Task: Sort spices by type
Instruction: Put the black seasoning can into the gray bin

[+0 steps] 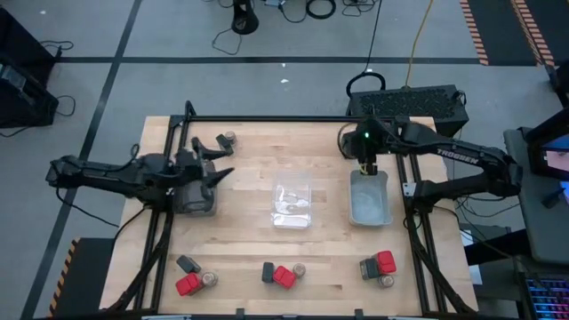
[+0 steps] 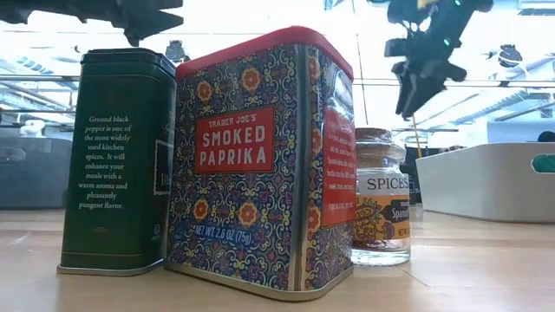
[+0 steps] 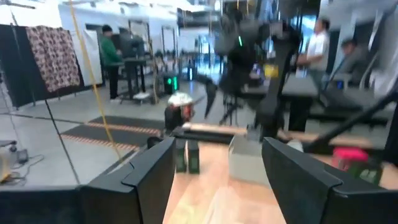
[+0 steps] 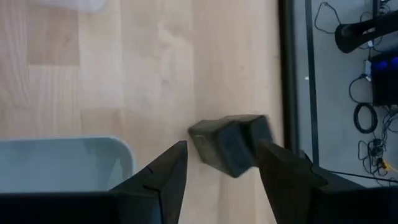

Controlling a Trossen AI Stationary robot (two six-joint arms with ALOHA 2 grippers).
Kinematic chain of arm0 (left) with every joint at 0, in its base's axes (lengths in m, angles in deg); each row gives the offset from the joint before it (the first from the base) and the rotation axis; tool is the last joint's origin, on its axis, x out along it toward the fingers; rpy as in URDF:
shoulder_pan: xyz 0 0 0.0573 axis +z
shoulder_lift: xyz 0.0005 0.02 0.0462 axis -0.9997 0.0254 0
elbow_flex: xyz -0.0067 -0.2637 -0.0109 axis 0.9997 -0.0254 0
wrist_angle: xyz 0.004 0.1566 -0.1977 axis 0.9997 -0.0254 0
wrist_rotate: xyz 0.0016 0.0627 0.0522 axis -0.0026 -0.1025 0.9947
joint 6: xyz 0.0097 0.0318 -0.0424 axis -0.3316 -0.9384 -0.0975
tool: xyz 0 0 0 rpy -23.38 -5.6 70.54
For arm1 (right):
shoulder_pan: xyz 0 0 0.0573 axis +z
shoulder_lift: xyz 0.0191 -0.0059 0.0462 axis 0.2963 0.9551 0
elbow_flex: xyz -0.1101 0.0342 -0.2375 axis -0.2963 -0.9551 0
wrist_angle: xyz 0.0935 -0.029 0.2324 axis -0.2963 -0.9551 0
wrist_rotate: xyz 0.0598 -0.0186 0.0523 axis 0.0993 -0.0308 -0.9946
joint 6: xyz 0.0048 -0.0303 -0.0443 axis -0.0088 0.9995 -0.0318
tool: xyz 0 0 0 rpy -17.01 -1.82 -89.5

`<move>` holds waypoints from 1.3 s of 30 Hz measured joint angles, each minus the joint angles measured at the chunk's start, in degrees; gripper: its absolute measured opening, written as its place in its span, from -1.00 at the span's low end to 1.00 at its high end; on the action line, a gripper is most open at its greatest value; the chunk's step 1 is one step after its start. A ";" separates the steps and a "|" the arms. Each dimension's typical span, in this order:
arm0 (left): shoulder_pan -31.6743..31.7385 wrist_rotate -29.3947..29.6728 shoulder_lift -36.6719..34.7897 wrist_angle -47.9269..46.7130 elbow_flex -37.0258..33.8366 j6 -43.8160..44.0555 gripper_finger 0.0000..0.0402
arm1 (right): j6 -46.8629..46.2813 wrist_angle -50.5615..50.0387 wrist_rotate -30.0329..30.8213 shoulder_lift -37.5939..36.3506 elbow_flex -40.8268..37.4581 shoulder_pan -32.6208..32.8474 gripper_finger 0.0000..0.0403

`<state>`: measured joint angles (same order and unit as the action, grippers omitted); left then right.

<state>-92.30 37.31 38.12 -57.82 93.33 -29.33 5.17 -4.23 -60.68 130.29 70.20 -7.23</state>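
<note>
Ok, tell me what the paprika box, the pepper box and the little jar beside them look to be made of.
Paprika box: likely printed metal tin; glossy patterned sides, rolled bottom rim, red lid.
Pepper box: probably tin too; dark green sheen, seamed base.
Jar: clear glass or hard plastic, see-through base, paper label, brownish lid.

Taking the clear tray (image 1: 292, 200) at the table's (image 1: 249, 156) middle as landmark: the grey tray (image 1: 370, 199) lies to its right and another tray (image 1: 197, 197) to its left, under the left gripper (image 1: 219, 174). Behind and to its left stand a box (image 1: 203, 144) and a jar (image 1: 228, 139). Before it, along the front edge, three clusters: left (image 1: 194, 277), middle (image 1: 282, 274), right (image 1: 380, 267). In the low view, the smoked paprika tin (image 2: 260, 165) stands between the black pepper tin (image 2: 117, 160) and the spice jar (image 2: 381, 195)
</note>
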 joint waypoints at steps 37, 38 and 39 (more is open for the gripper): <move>1.01 2.38 27.90 -23.43 16.83 5.35 0.20 | 20.94 -15.58 -1.34 22.71 15.26 -7.71 -0.13; 0.99 1.42 27.90 -23.56 16.79 5.39 0.20 | 22.16 -15.56 -1.34 22.71 15.26 -7.71 -0.13; 0.98 0.55 27.90 -23.40 16.58 5.40 0.20 | 22.96 -15.54 -1.35 22.71 15.26 -7.71 -0.13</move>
<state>-91.31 37.86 66.02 -81.22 109.91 -23.94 28.13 -19.77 -62.03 153.00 85.47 -14.94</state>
